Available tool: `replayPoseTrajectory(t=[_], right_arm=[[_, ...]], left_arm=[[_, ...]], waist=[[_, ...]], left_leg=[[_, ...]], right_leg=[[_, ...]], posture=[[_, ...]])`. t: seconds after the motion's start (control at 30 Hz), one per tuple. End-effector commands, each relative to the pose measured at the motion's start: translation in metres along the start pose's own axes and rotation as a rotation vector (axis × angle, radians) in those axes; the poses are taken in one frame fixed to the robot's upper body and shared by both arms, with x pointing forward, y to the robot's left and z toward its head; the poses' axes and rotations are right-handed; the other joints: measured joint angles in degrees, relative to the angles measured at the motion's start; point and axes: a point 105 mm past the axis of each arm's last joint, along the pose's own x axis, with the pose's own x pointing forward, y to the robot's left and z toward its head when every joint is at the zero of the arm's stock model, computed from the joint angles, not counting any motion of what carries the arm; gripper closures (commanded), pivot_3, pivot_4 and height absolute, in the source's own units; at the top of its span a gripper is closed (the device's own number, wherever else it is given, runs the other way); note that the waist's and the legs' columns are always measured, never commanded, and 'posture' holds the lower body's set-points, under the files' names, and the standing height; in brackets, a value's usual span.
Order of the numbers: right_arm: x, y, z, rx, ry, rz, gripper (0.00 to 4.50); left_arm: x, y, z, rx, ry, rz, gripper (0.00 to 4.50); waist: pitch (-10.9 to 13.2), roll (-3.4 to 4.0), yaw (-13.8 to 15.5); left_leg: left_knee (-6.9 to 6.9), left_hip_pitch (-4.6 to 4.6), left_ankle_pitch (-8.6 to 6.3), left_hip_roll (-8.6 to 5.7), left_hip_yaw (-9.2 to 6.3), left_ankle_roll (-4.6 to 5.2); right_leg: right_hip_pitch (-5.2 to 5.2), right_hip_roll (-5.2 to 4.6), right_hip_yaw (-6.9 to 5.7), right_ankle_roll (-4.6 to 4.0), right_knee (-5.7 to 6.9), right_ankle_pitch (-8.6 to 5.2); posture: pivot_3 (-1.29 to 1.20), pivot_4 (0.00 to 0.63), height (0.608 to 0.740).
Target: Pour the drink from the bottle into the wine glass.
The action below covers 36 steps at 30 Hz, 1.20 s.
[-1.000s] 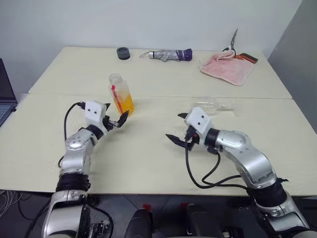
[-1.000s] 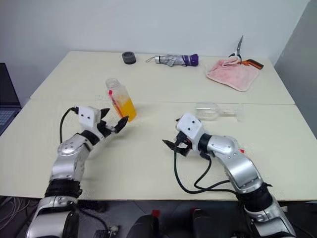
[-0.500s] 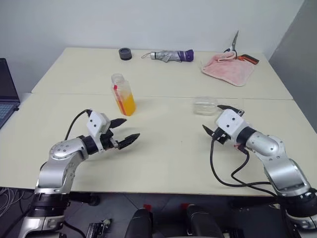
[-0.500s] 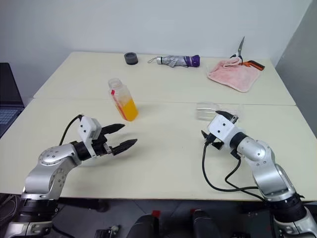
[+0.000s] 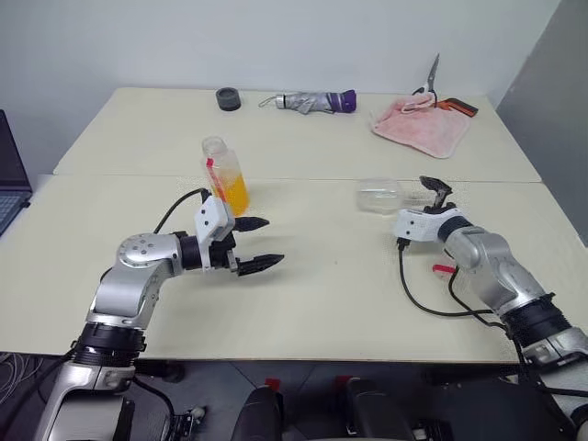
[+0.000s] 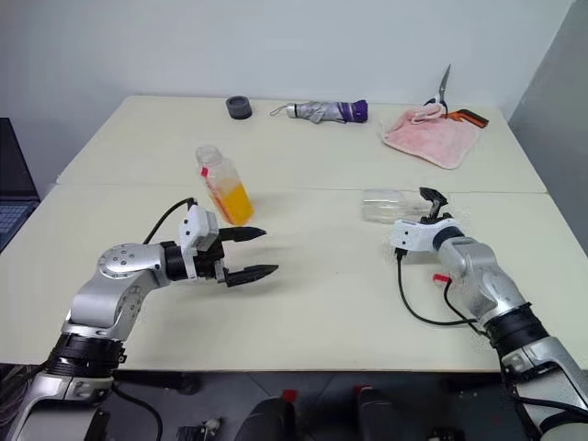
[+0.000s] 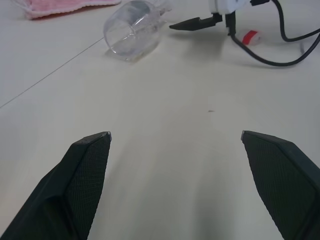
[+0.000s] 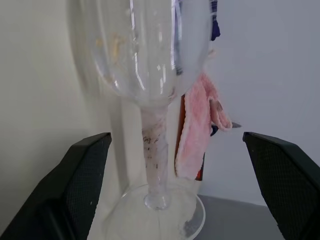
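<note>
The bottle [image 5: 225, 175] stands upright and uncapped at the table's left middle, with the orange drink [image 5: 231, 195] in its lower part. The wine glass [image 5: 380, 196] lies on its side at the right, its stem pointing right. My right gripper [image 5: 430, 197] is open at the stem; in the right wrist view the stem [image 8: 155, 145] stands between the spread fingers [image 8: 85, 175], untouched. My left gripper [image 5: 262, 243] is open and empty, low over the table in front and to the right of the bottle, pointing toward the glass [image 7: 132, 32].
A small red-and-white piece [image 5: 442, 269] lies under my right forearm. Along the far edge sit a black round thing [image 5: 228, 98], a folded umbrella [image 5: 312, 101], a pink cloth [image 5: 421, 124] and dark-handled scissors [image 5: 441, 87]. A laptop [image 5: 9, 179] is at the left edge.
My left gripper drew away from the bottle and swung right toward the table's middle. My right gripper rolled over and moved out right and forward to the wine glass's stem. Both stayed open.
</note>
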Motion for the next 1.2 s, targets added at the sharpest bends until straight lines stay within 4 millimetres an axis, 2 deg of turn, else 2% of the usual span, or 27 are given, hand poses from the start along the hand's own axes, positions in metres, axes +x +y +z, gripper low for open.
replayPoseTrajectory(t=[0.03,0.4,0.5,0.77,0.83,0.87,0.97,1.07,1.2], right_arm=[[0.010,-0.010,-0.001,-0.087,0.015,-0.070,0.00],[0.028,0.003,-0.015,-0.091,0.104,-0.105,0.00],[0.031,0.008,-0.016,-0.069,0.112,-0.088,0.60],[0.038,0.019,-0.015,-0.043,0.113,-0.043,3.43],[0.040,0.018,-0.016,-0.035,0.117,-0.044,4.17],[0.041,0.015,-0.016,-0.026,0.116,-0.056,4.39],[0.043,0.002,-0.014,0.031,0.106,-0.104,4.39],[0.040,-0.015,-0.007,0.205,0.072,-0.171,4.39],[0.031,-0.027,0.039,0.581,-0.134,-0.205,4.39]], left_arm=[[0.004,0.002,0.012,0.050,-0.036,-0.005,0.03],[0.013,0.000,0.011,0.050,-0.055,-0.008,0.03],[0.015,-0.001,0.010,0.049,-0.058,-0.009,0.00],[0.018,0.000,0.008,0.043,-0.061,-0.002,0.00],[0.018,0.001,0.008,0.044,-0.060,0.003,0.00],[0.018,0.001,0.008,0.043,-0.060,0.009,0.00],[0.015,0.003,0.008,0.034,-0.062,0.028,0.00],[0.010,0.006,0.007,0.001,-0.069,0.065,0.00],[-0.005,0.012,0.006,-0.056,-0.082,0.133,0.00]], waist=[[0.00,0.00,-0.05],[-0.01,-0.01,-0.81],[-0.01,-0.01,-0.91],[-0.04,-0.05,-1.28],[-0.11,-0.17,-1.52],[-0.11,-0.18,-1.54],[-0.12,-0.19,-1.56],[-0.11,-0.18,-1.56],[-0.11,-0.18,-2.24]], left_leg=[[0.00,0.00,0.00,0.00,0.01,0.00],[0.03,0.02,0.00,0.01,0.01,0.00],[0.05,0.04,0.00,0.00,0.00,0.00],[0.06,0.21,0.00,0.01,0.00,0.00],[0.06,0.27,0.00,0.02,0.01,0.00],[0.06,0.30,0.00,0.04,0.03,0.00],[0.06,0.32,0.01,0.03,0.03,0.00],[0.06,0.31,0.01,0.02,0.05,0.00],[-0.04,0.20,0.00,0.12,0.02,0.01]], right_leg=[[-0.01,0.00,0.02,0.00,0.01,0.00],[0.00,0.00,0.03,-0.01,0.04,0.01],[0.03,-0.01,0.03,0.00,0.05,0.02],[0.17,-0.01,0.04,0.00,0.06,0.02],[0.20,0.00,0.05,0.00,0.09,0.02],[0.22,0.00,0.09,0.00,0.09,0.02],[0.24,0.01,0.08,0.00,0.11,0.02],[0.22,0.00,0.11,0.00,0.11,0.03],[0.14,-0.05,0.11,-0.01,0.06,0.02]], posture=[[0.00,0.150,0.740],[0.00,0.150,0.740],[0.00,0.150,0.740],[0.00,0.150,0.740],[0.00,0.150,0.740],[0.00,0.150,0.740],[0.00,0.150,0.740],[0.00,0.150,0.740],[0.00,0.150,0.740]])
